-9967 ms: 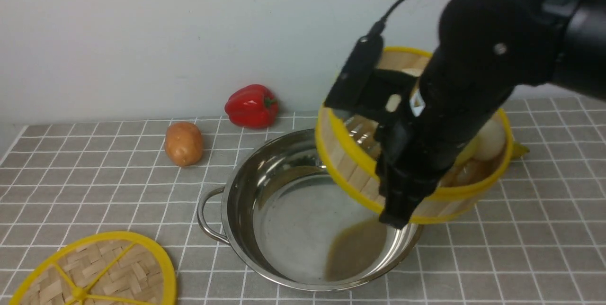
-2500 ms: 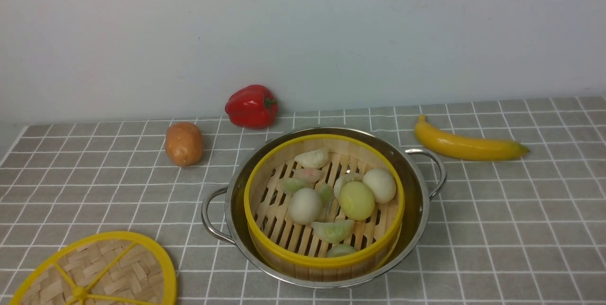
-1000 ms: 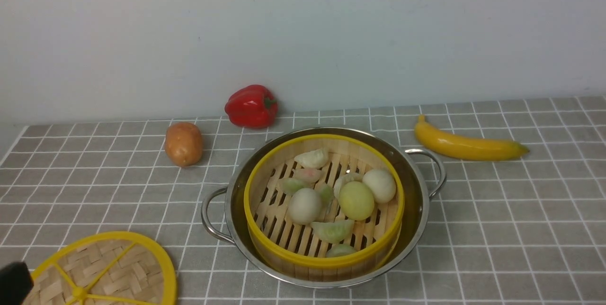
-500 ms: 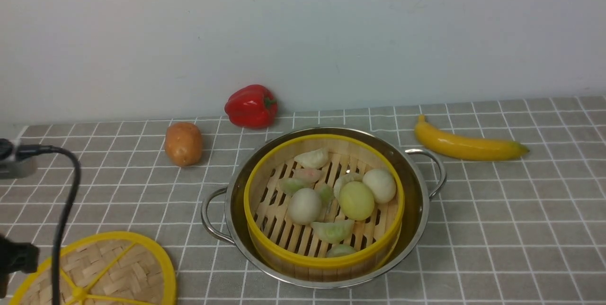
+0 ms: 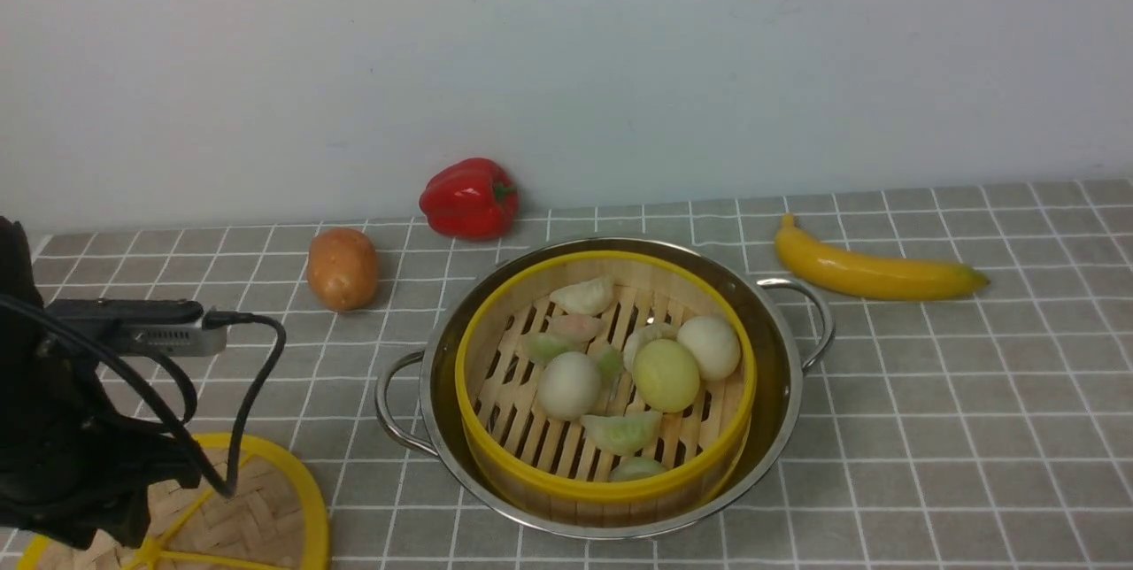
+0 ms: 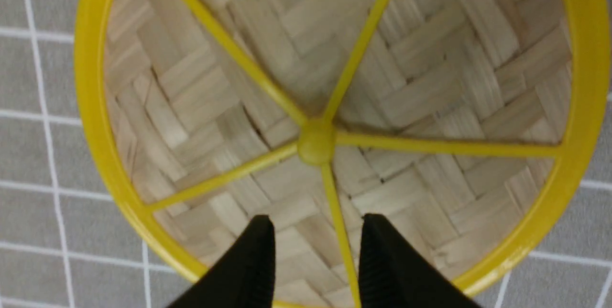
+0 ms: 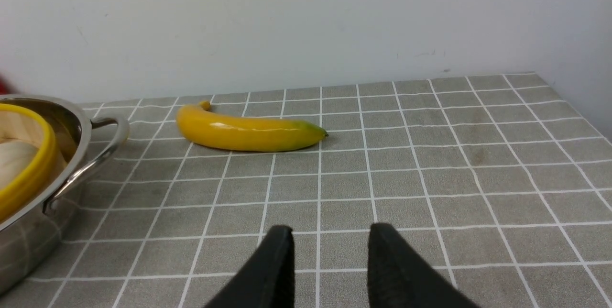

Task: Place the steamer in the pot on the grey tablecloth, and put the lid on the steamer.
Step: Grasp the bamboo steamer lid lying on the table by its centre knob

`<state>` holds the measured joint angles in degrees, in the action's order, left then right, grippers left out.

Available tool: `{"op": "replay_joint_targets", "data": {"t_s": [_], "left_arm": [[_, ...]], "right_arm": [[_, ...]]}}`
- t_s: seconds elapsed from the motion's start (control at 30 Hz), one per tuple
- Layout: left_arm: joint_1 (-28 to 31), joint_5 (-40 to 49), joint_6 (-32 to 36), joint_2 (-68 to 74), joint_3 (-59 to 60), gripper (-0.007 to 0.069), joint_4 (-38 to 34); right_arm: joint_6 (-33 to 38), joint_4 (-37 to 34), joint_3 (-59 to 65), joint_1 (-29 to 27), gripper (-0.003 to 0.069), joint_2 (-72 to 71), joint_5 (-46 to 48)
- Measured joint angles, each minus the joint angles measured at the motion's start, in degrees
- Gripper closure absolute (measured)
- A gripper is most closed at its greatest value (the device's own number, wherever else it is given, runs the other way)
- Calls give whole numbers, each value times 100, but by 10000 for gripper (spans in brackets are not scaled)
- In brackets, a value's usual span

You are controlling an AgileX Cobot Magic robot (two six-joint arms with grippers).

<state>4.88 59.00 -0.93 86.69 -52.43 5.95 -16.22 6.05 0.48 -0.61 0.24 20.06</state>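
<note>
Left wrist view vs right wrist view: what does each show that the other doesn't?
Only left wrist: the lid, woven face and yellow spokes, with the left hand open over it. Only right wrist: the banana, one side of the pot, a slice of the steamer, and the right hand open, holding nothing. Both: the grey tablecloth.

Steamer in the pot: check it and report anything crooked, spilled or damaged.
Nothing stands out. The steamer sits level inside the pot, with the buns all still in it. The lid lies flat on the cloth, with no visible damage.
</note>
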Motion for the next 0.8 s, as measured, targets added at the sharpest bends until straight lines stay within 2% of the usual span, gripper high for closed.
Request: {"op": "replay_joint_targets", "data": {"t_s": [0.6, 0.8], "left_arm": [[0, -470, 5, 775, -38, 382, -84], [0, -536, -179, 1014, -38, 382, 176]], "right_arm": [[0, 0, 0, 0, 419, 0, 0], [0, 0, 0, 0, 419, 0, 0]]}}
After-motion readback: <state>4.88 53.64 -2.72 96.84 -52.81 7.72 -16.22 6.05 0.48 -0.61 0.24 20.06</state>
